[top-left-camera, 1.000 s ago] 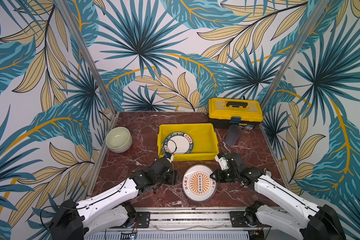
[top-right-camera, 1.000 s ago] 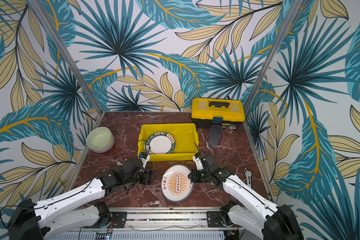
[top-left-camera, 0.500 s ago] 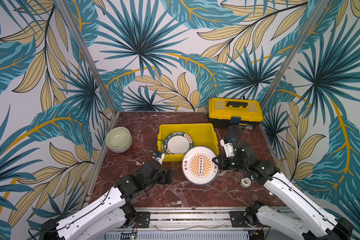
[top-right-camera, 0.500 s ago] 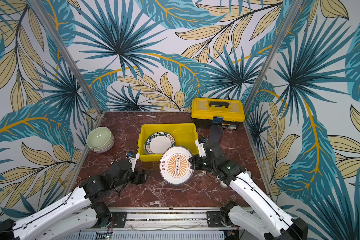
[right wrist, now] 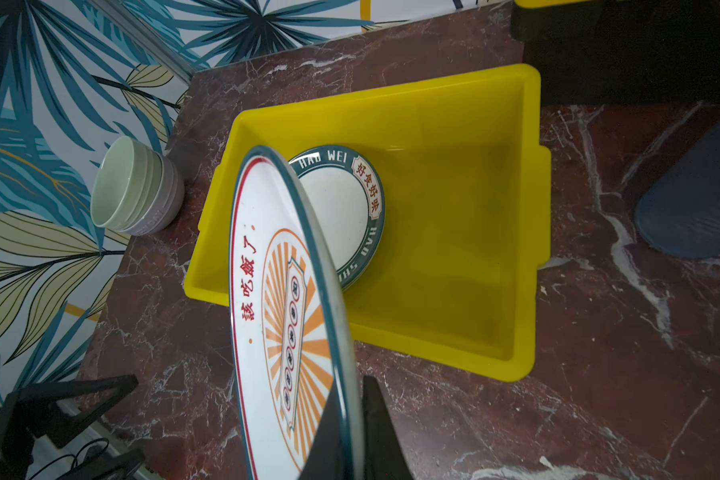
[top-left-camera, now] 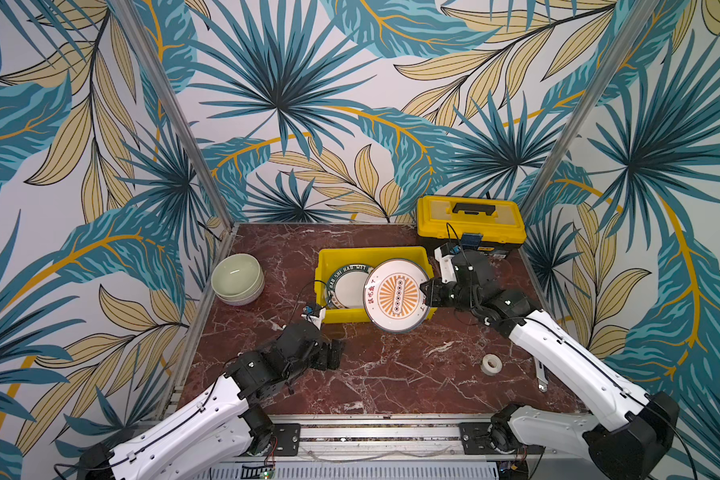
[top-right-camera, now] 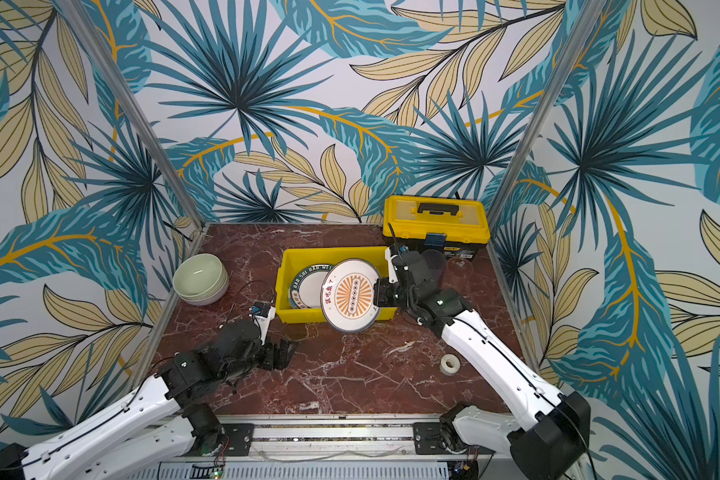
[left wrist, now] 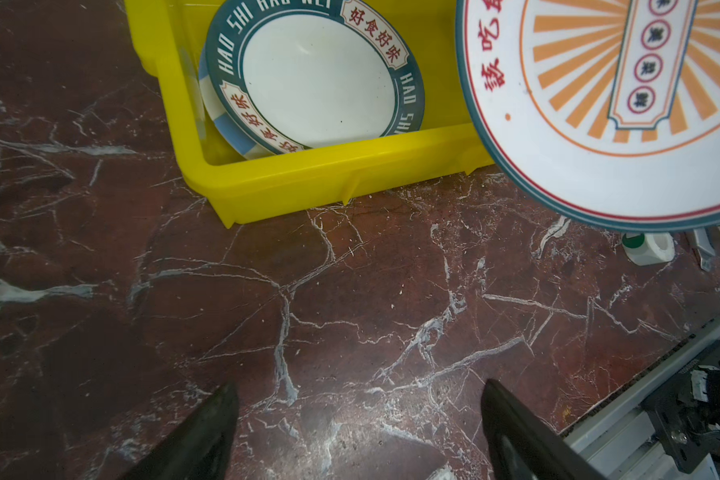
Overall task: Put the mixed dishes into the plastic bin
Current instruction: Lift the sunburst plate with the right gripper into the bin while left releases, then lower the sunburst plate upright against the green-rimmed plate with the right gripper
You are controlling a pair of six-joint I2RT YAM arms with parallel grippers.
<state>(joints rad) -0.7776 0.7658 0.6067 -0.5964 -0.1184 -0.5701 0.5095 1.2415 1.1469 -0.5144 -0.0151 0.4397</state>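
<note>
Above the yellow bin's (top-left-camera: 391, 252) near rim, the right gripper (top-left-camera: 427, 296) clamps the tilted sunburst plate (top-left-camera: 396, 294), earlier flat on the marble (top-left-camera: 391, 365); the bin's right half lies bare. The left gripper (top-left-camera: 336, 354) hangs spread and empty before the bin.

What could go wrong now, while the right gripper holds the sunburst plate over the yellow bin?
The right gripper pinches the sunburst plate only at its rim, tilted, so it might slip. Its lower edge seems to hang past the front wall of the yellow bin and could catch there. Dropped, it may strike the lettered plate inside.
</note>
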